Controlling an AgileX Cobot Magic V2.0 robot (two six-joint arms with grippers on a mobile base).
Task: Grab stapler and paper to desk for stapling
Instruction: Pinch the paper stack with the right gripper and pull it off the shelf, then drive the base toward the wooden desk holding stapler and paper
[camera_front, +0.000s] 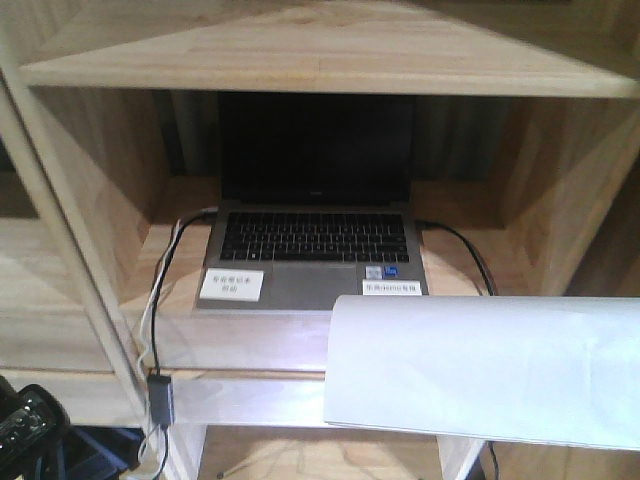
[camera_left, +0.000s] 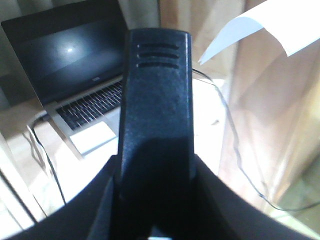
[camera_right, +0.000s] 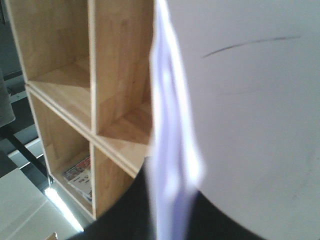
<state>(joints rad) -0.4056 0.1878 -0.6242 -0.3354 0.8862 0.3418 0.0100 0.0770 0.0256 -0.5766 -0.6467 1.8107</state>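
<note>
In the left wrist view the black stapler (camera_left: 156, 115) stands straight up out of my left gripper (camera_left: 155, 202), which is shut on its lower part; three grooves mark its top end. My right gripper (camera_right: 172, 217) is shut on the paper (camera_right: 250, 125), a thin white stack seen edge-on and rising from between the dark jaws. From the front, the paper (camera_front: 480, 365) hangs in the air at lower right, before the shelf unit. One corner of the paper (camera_left: 265, 25) shows at the top right of the left wrist view. The desk is out of view.
An open laptop (camera_front: 312, 230) sits in a compartment of the wooden shelf unit (camera_front: 300, 60), with cables on both sides and a power adapter (camera_front: 160, 397) dangling at the front left. Magazines (camera_right: 80, 177) lie in an upper compartment. Black arm hardware (camera_front: 25, 425) shows bottom left.
</note>
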